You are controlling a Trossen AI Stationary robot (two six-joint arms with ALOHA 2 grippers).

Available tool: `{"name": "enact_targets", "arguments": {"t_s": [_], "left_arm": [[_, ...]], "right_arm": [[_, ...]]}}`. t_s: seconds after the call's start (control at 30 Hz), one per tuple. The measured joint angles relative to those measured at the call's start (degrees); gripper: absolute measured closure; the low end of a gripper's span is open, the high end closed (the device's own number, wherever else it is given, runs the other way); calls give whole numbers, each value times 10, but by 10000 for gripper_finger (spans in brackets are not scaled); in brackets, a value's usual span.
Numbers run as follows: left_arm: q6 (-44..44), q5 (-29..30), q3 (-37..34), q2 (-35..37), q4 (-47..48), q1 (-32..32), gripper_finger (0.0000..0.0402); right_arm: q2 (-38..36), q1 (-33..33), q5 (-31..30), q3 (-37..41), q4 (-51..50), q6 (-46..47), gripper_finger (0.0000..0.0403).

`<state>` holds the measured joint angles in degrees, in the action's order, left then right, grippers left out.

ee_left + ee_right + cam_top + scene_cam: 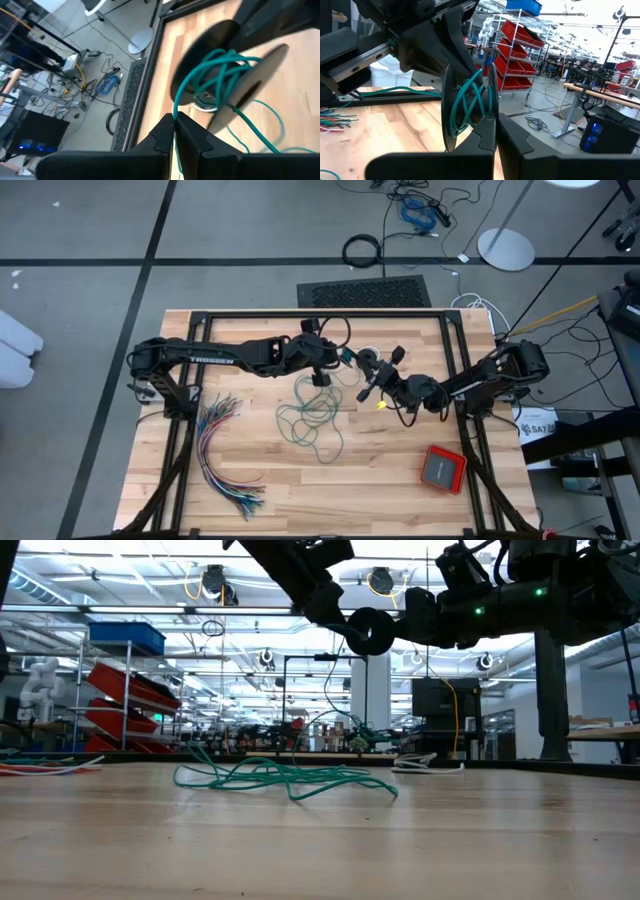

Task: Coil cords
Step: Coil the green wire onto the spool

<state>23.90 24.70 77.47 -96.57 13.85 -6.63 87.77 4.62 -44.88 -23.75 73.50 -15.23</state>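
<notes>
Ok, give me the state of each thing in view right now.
Teal cord: partly wound on spool, rest loose on table.
Black spool: held up by right hand, shut on its rim.
Left hand: shut on teal cord.
Coloured wire bundle: fanned out, untouched.

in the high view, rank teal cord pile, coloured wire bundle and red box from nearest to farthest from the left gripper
1. Teal cord: just below the left gripper, mid-table.
2. Wire bundle: lower left.
3. Red box: lower right, only slightly farther than the bundle.
</notes>
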Motion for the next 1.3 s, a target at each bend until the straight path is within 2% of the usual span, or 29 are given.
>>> {"name": "enact_targets", "arguments": {"t_s": [0.33,0.8,0.93,1.3], "left_arm": [[-10,-33,0,0,2,-2,379],[-11,-38,0,0,26,-9,379],[-11,-63,0,0,38,-9,377],[-11,-66,0,0,58,-11,285]], "right_arm": [[0,0,0,0,0,8,403],[0,0,2,0,14,11,403],[0,1,3,0,15,10,403],[0,0,2,0,18,9,403]]}}
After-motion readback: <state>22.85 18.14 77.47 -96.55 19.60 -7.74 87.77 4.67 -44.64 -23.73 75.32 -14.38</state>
